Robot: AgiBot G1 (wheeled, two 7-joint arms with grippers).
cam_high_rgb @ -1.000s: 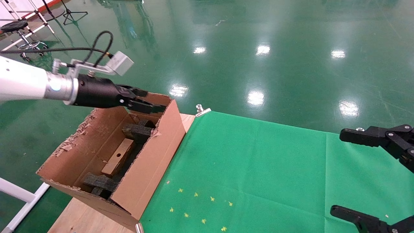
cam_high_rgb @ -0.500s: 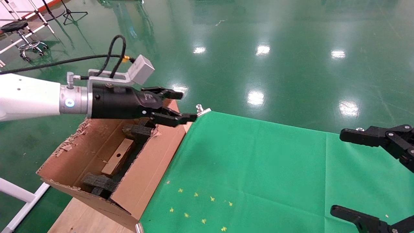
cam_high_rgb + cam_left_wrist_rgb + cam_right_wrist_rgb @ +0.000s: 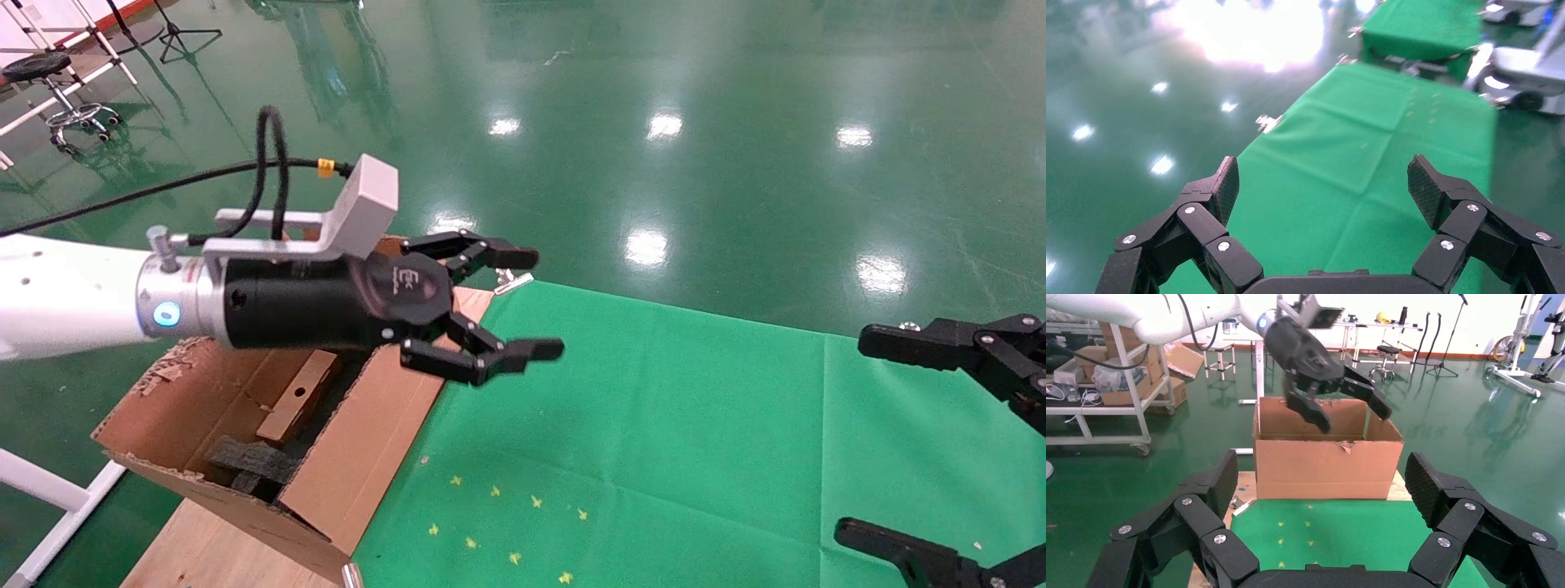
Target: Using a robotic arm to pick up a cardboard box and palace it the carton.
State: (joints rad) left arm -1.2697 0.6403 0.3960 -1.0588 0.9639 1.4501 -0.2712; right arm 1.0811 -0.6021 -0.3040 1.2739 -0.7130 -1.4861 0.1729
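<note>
Head view: green cloth (image 3: 654,425) covers the table above a glossy green floor (image 3: 735,122); left end effector (image 3: 523,306) released, empty.

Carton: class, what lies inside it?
Inside the carton lie the small box with a round hole and black foam blocks. The left pincer, open, covers the far end.

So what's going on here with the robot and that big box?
The left gripper is open and empty, over the green cloth just beside the carton. The small cardboard box already lies inside the carton among black foam blocks. The right gripper is parked open at the table's right.
</note>
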